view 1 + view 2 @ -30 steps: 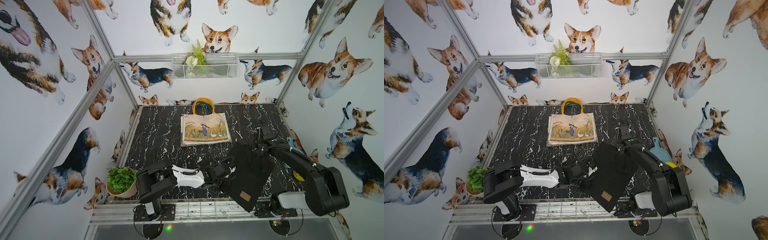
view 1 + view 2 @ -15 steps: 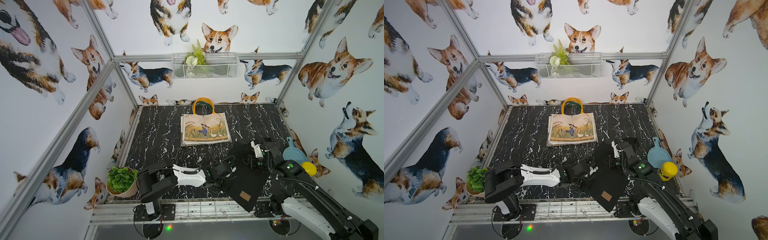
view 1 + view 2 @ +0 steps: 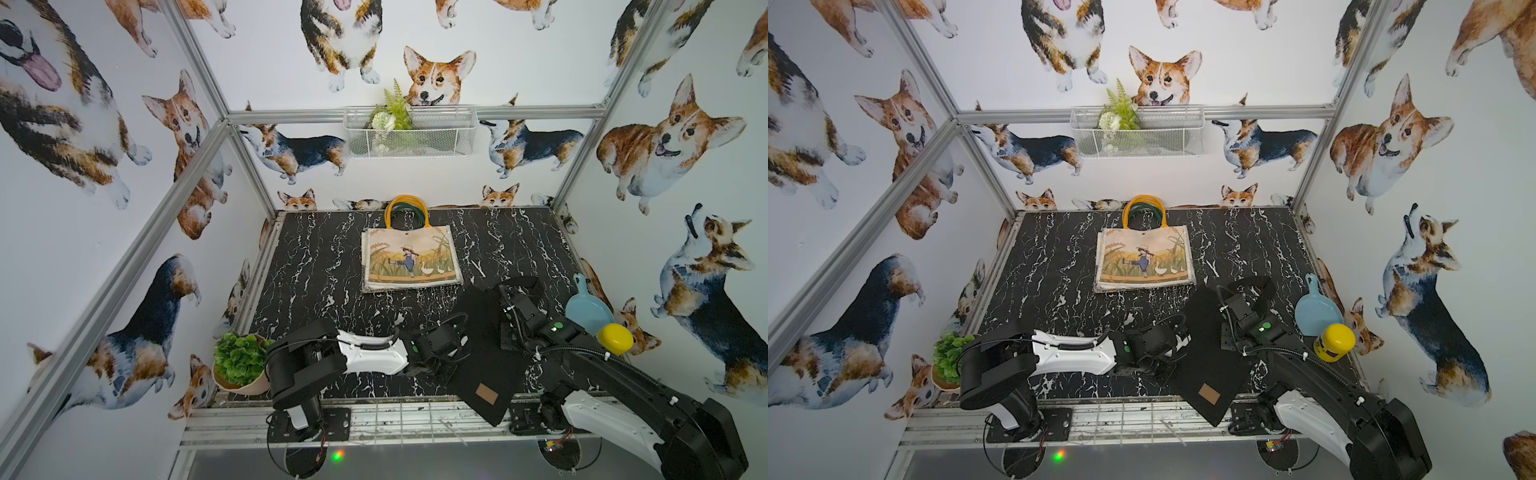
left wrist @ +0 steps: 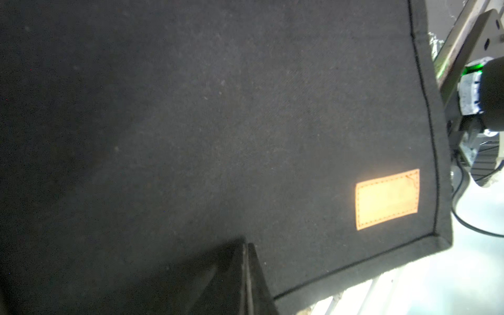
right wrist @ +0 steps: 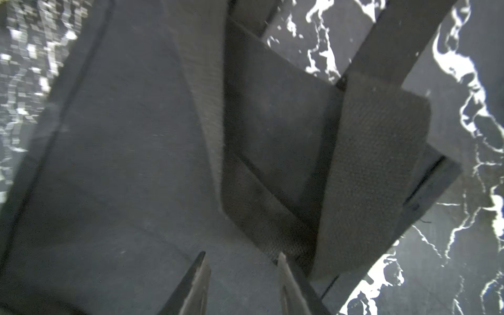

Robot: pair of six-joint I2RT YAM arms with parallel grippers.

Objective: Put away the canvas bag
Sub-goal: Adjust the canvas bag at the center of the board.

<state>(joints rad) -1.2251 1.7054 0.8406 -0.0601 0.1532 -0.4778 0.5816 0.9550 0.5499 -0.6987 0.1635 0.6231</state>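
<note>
A black canvas bag (image 3: 482,353) with a tan label (image 3: 486,392) lies flat at the front right of the table, one corner hanging over the front edge. In the left wrist view the bag (image 4: 245,122) fills the picture. My left gripper (image 3: 455,351) lies low at its left edge, and in that wrist view the gripper (image 4: 246,245) is shut on the fabric. My right gripper (image 3: 505,293) hovers over the bag's far end. There the right gripper (image 5: 241,256) stands open with nothing between its fingers, just short of the webbing handles (image 5: 376,163).
An illustrated tote (image 3: 411,257) with yellow handles lies mid-table. A white wire basket (image 3: 409,133) with a fern hangs on the back wall. A potted plant (image 3: 239,359) stands front left. A blue scoop (image 3: 588,311) and a yellow-capped jar (image 3: 615,338) sit by the right wall.
My right gripper has opened, let go of the bag's handle end and drawn back toward the front. The left arm and the bag's body have stayed put.
</note>
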